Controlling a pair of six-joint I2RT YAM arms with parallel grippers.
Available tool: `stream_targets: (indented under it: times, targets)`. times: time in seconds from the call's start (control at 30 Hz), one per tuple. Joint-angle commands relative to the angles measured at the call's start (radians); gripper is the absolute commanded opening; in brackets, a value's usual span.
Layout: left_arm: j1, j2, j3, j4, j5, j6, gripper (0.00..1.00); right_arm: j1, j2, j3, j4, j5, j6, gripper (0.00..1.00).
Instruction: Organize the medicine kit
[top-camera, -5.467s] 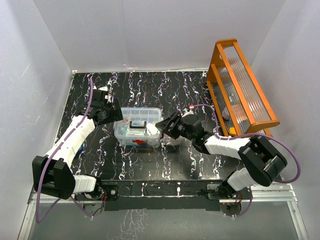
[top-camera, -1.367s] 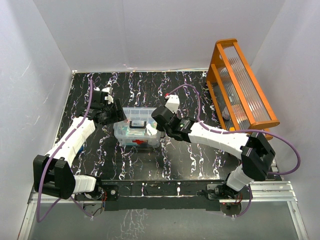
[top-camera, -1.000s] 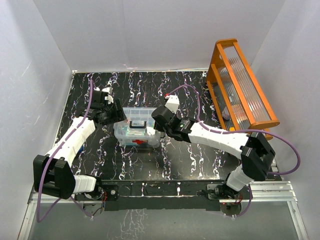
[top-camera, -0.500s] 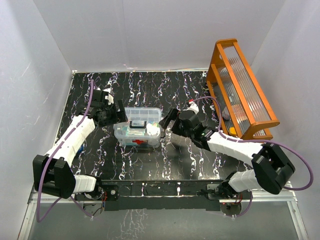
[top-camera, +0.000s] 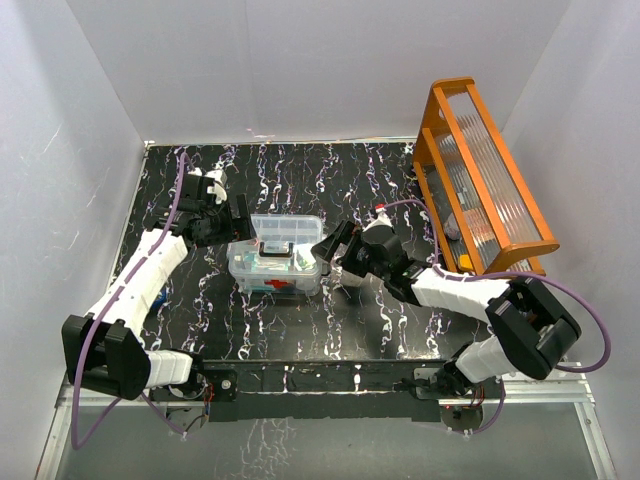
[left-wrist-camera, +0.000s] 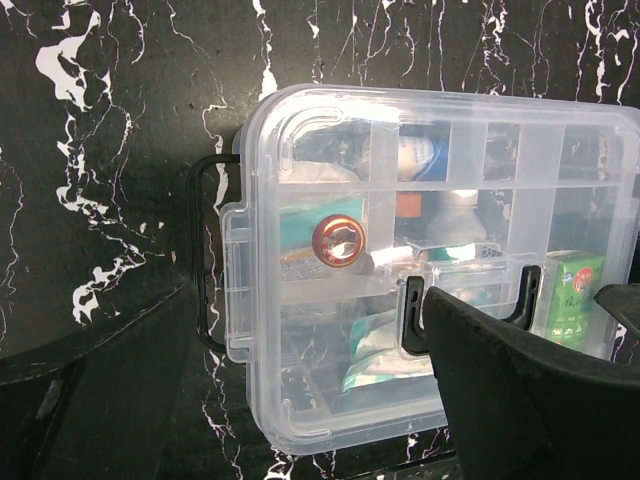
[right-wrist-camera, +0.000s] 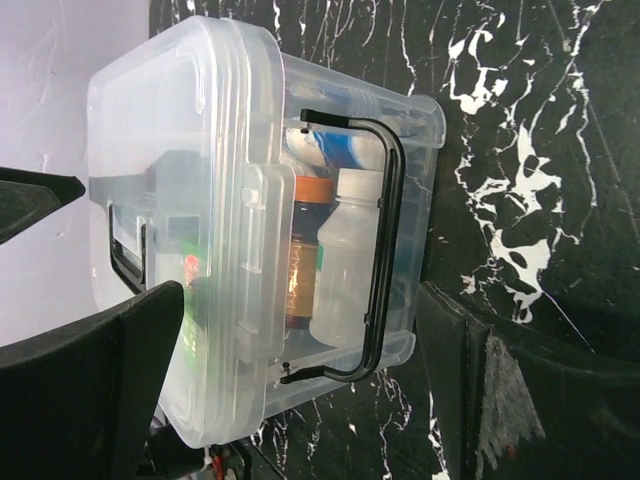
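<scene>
Right, the small clear plastic rectangular box with the red cross mark (top-camera: 276, 272) sits mid-way across the black white-veined tabletop (top-camera: 300, 330), and its matching clear lid with the black handle (left-wrist-camera: 440, 250) is seated on top. So I judge the packing done and the closing step in hand.

My left gripper (top-camera: 238, 220) hangs at the box's left end and my right gripper (top-camera: 334, 255) at its right end. Both have their jaws spread wide and neither holds anything.

In the right wrist view the black wire clasp (right-wrist-camera: 378, 250) lies flat against the end wall, below the lid's edge, so it looks unlatched. The matching clasp on the left end (left-wrist-camera: 204, 250) I cannot read for certain. Next, I'd say, each clasp wants swinging up over the lid, which calls for a fingertip hooked under thin wire while the other arm steadies the box.

Through the plastic I see a white bottle (right-wrist-camera: 345, 265), an amber bottle with an orange cap (right-wrist-camera: 303, 255), a copper-coloured round cap (left-wrist-camera: 338, 240) and a green carton (left-wrist-camera: 573, 292), under the clear divided tray (left-wrist-camera: 455, 160).
</scene>
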Motion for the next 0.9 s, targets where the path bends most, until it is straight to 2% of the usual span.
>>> stream_targets:
  times: [0.0, 0.3, 0.47, 0.6, 0.73, 0.87]
  targets:
    - [-0.006, -0.023, 0.027, -0.006, 0.025, 0.029, 0.93, -0.012, 0.034, -0.005, 0.122, -0.042, 0.017, 0.98]
    - [-0.007, 0.038, -0.002, -0.018, -0.043, 0.016, 0.93, -0.019, 0.106, -0.001, 0.215, -0.102, 0.042, 0.98]
    - [-0.007, 0.067, -0.021, -0.028, -0.051, 0.001, 0.87, -0.022, 0.134, -0.003, 0.289, -0.151, 0.050, 0.98]
    - [-0.007, 0.061, -0.038, -0.022, -0.051, -0.006, 0.83, -0.022, 0.119, -0.008, 0.273, -0.130, 0.025, 0.82]
    - [-0.007, 0.059, -0.041, -0.023, -0.051, -0.006, 0.81, -0.021, 0.077, 0.004, 0.153, -0.074, 0.008, 0.70]
    - [-0.007, 0.058, -0.043, -0.019, -0.050, -0.006, 0.81, -0.022, 0.030, 0.035, 0.023, -0.017, -0.015, 0.64]
